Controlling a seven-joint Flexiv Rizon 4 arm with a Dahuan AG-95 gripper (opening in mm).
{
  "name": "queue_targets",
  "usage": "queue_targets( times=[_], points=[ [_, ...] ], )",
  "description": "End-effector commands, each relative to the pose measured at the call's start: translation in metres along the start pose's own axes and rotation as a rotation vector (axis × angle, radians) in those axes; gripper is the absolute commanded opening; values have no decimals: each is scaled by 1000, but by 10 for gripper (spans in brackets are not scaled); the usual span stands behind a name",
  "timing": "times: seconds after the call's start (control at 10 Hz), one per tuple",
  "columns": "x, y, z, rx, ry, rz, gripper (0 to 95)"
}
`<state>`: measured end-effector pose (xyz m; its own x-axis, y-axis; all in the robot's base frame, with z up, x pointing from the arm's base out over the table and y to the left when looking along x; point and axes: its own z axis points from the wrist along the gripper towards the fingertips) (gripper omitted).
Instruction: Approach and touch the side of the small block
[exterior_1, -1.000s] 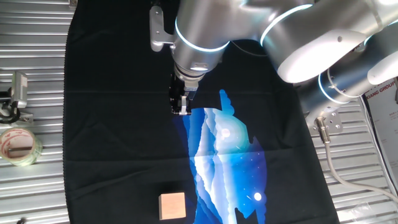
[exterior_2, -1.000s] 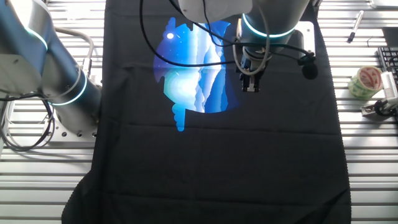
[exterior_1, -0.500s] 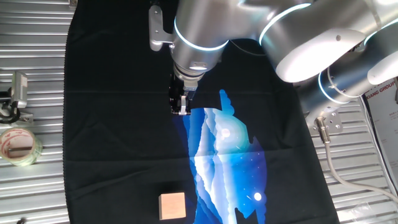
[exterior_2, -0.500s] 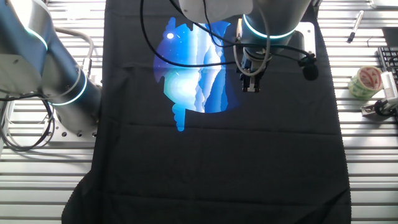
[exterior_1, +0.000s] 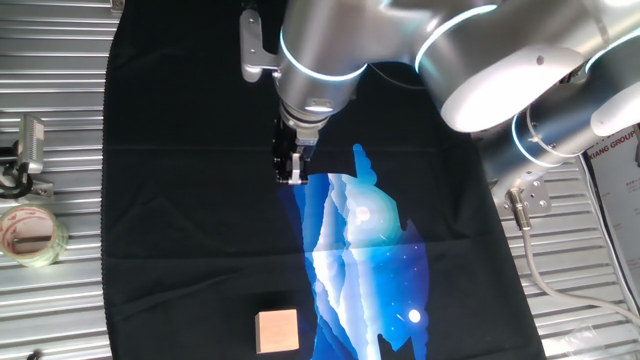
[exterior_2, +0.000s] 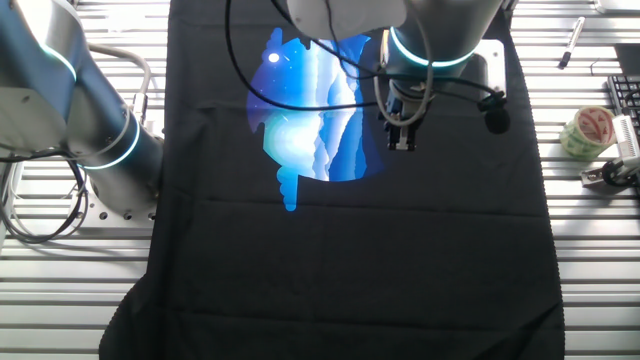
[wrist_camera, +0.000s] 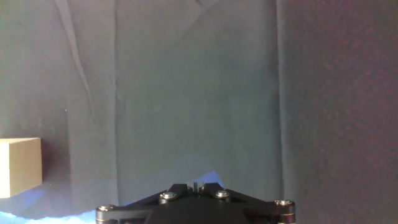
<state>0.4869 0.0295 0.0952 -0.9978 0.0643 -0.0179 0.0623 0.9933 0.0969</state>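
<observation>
Tool (exterior_1: 292, 178) barely shifted, small block (exterior_1: 277, 331) well apart, tape roll (exterior_1: 28, 234) aside.

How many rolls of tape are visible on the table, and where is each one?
1. The roll of tape lies on the bare metal table, beside the black cloth, far from the small block. The other fixed view shows the same roll. More may lie outside the pictures.

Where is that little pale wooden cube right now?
In one fixed view, the pale wooden cube lies low on the black cloth, beside the blue print.
</observation>
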Motion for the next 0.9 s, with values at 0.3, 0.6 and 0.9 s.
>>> queue_targets(
  times=[0.3,0.6,0.9],
  points=[
    [-8,8,11,15,10,8,0],
    [-8,17,21,57,-24,9,0],
    [-9,24,22,67,-25,17,0]
  ],
)
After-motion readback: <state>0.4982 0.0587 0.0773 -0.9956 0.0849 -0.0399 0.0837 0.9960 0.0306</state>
